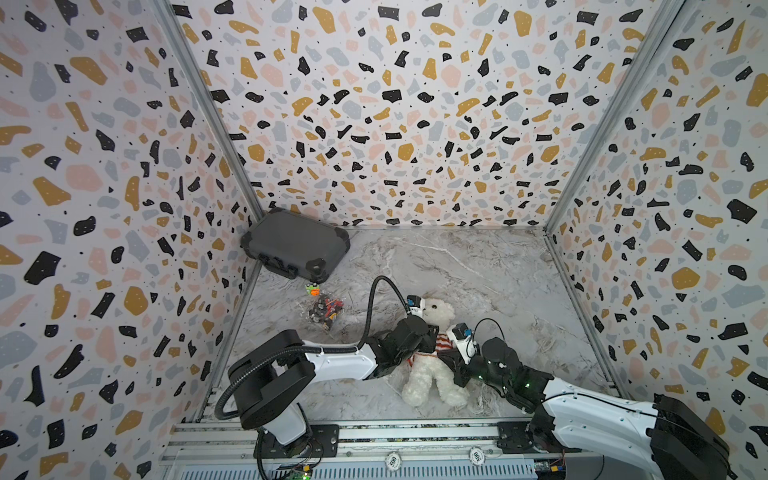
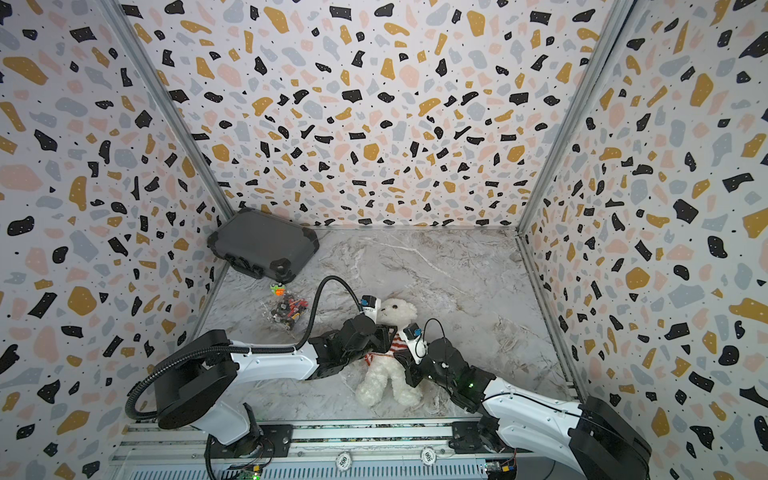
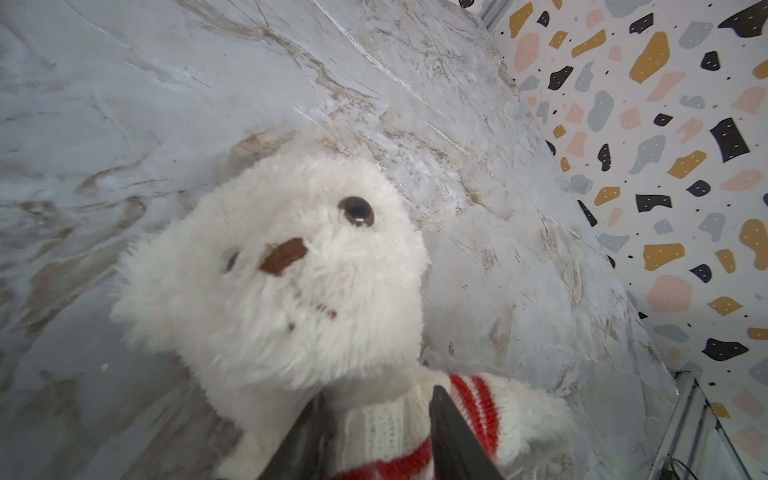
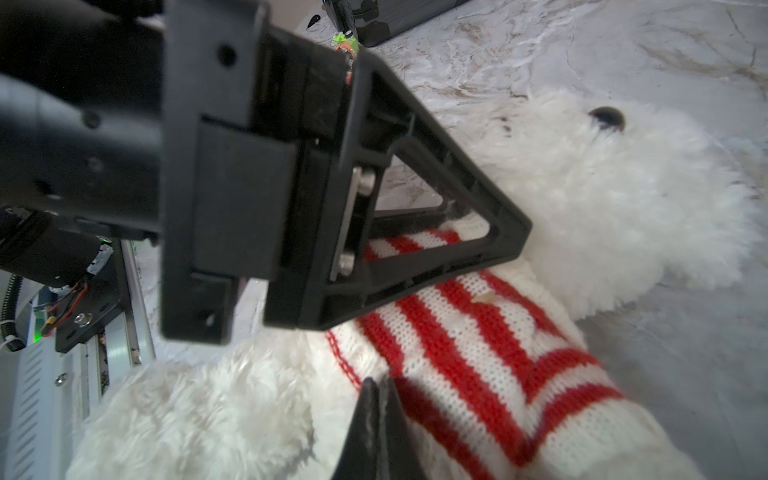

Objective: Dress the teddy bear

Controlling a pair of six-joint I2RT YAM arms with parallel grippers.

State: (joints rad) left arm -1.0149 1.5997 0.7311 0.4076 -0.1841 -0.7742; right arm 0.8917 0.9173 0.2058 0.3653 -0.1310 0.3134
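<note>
Teddy bear [image 1: 430, 368] flat on its back on the surface [image 1: 478, 266], well apart from the dark case [image 1: 293, 243]. Left hand [image 3: 376, 397] clasps the sweater [image 4: 478, 345] collar, seemingly to seat it. Right hand [image 4: 378, 382], pressed together, touches the hem, likely steadying it.
</note>
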